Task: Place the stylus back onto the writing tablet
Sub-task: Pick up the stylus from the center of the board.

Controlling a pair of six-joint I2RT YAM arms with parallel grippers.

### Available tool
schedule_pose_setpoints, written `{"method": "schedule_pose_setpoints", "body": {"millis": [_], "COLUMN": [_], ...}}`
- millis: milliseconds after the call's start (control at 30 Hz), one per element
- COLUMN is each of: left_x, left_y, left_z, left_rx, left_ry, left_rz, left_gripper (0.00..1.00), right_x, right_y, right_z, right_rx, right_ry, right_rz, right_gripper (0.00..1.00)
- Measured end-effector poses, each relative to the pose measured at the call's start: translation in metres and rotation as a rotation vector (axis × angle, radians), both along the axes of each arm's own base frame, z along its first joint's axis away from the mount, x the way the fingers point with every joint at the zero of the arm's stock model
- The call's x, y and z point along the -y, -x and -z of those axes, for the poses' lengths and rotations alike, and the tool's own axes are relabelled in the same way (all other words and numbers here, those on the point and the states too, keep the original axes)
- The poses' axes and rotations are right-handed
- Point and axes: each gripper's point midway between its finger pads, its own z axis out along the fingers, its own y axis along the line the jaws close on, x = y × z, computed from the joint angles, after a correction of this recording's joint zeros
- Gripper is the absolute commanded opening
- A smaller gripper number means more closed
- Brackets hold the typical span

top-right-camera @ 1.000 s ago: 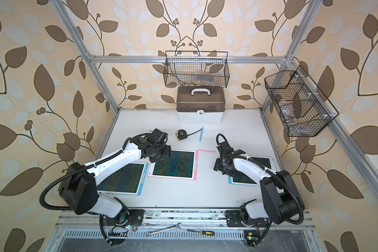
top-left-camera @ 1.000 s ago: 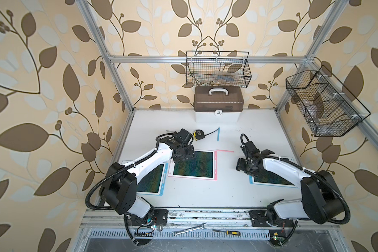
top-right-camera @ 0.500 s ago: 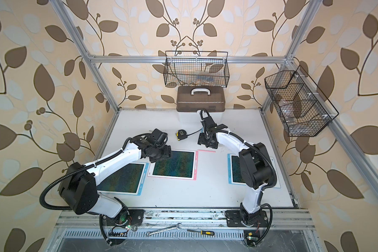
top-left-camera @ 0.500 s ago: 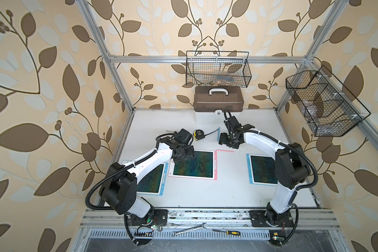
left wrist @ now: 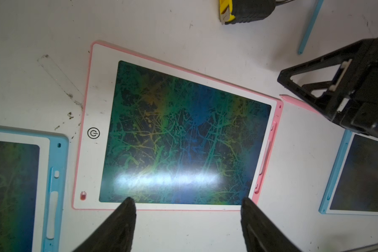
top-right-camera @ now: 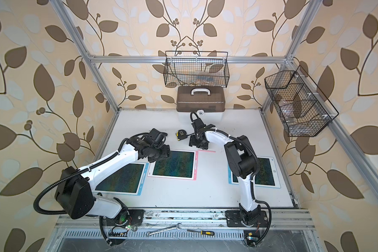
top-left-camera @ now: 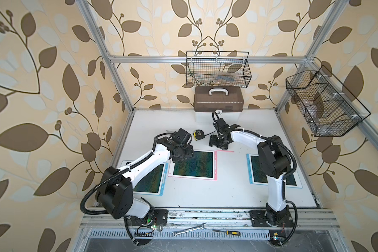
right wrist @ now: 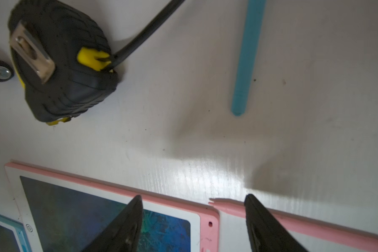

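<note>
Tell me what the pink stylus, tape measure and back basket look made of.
Pink stylus: likely plastic, matte, uniform colour.
Tape measure: ribbed black casing, probably rubber over yellow plastic, with a shiny metal clip.
Back basket: thin black wire mesh, seemingly coated metal.

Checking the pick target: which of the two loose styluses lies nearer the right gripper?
The pink stylus, lying on the table beside the pink tablet's corner, close by the open right gripper; the blue stylus lies farther off.
</note>
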Motion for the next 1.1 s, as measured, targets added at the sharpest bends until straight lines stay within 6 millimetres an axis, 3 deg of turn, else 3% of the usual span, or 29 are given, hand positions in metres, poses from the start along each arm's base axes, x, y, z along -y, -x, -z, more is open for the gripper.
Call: {"method": "schedule_pose_setpoints", "body": {"millis": [333,900,1100], "left_x": [0.000,-0.001,0.000], "left_y": [0.000,0.002,0.001], "left_z": [0.000,0.005,0.006], "left_rx": [0.002,-0.005,-0.001], "left_ry": [0.002,-0.002,0.001], "left_rz": [0.000,-0.001,-0.001], "left_gripper": [0.76,0.76,0.76], "right_x": [0.001,0.026,0.036], "right_y": [0.007,0.051,0.063], "right_z": [0.009,0.014,0.016], "right_rx": [0.000,-0.014,-0.017], "right_ry": [-0.006,0.003,0.027], "right_rz": [-0.004,0.003,0.004], "right_gripper": [0.72,0.66,0.55]}}
